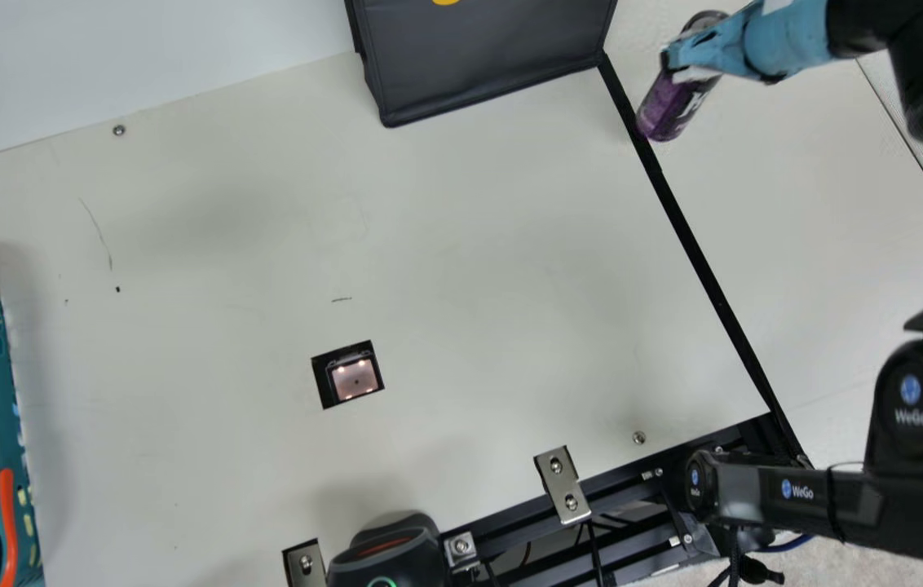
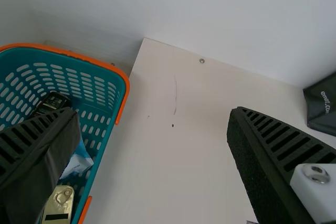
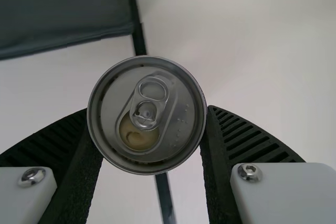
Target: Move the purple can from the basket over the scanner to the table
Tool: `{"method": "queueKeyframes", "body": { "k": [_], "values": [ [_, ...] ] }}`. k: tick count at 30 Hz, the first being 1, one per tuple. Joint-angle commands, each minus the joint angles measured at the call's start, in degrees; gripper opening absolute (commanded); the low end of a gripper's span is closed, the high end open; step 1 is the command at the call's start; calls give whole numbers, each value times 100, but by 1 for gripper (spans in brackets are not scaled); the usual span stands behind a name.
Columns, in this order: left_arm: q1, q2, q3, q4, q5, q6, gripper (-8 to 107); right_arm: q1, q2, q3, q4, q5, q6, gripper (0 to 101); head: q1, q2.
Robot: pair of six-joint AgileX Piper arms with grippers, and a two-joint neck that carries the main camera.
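Right fingers (image 3: 236,135) hold purple can (image 1: 665,110) over tabletop (image 1: 796,204) by black strip (image 1: 698,253); left fingers (image 2: 273,145) wide, nothing held. Can likely light and stiff but slick, thin walls may dent: best hold mid-body, modest squeeze, set down base first.

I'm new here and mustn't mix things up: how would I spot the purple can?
Find the dark bag on the cream table, at the main view's top edge. Just to its right, by the long black strip, the right tool grips a tilted can. Its purple body and grey metal lid with a ring pull set it apart from the dark bag and black strip.
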Motion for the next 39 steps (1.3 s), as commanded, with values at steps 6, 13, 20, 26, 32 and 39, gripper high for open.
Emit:
{"method": "queueKeyframes", "body": {
  "k": [6,13,20,26,32,39],
  "values": [
    [0,0,0,0,0,0,90,-399,837,-966,-97,85,38,0,-175,-13],
    [0,0,0,0,0,0,90,-588,1534,-1817,-276,183,173,0,-175,-13],
    [0,0,0,0,0,0,90,-706,2080,-2457,-496,226,354,0,-175,-13],
    [0,0,0,0,0,0,90,-791,2355,-2731,-570,228,442,0,-175,-13],
    [0,0,0,0,0,0,90,-839,2488,-2820,-651,221,502,3,-175,-13],
    [0,0,0,0,0,0,90,-874,2530,-2811,-716,215,532,26,-175,-13]
  ]
}}
